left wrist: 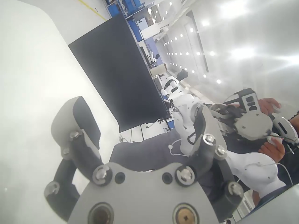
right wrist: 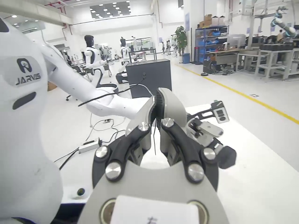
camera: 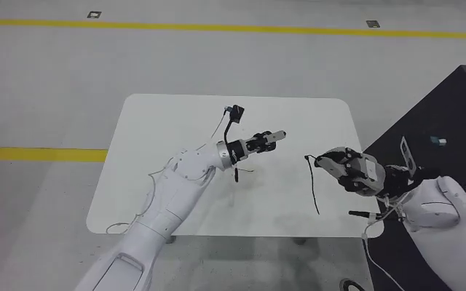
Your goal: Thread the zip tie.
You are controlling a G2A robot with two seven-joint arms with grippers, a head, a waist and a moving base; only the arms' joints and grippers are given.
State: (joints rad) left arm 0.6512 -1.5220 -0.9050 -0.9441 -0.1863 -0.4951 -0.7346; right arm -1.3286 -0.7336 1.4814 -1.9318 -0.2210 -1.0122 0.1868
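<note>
The right hand (right wrist: 155, 101) pinched a thin, flexible black zip tie (right wrist: 154, 138), while the left hand (left wrist: 140, 110) stood spread over the smooth, white, round-cornered bench (camera: 182, 124).

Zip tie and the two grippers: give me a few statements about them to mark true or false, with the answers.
1. The right gripper is shut on the zip tie. True.
2. The left gripper grips the zip tie's other end. False: it is open and empty.
3. The two grippers touch each other. False: a gap separates them above the table.
4. The zip tie is black. True.
</note>
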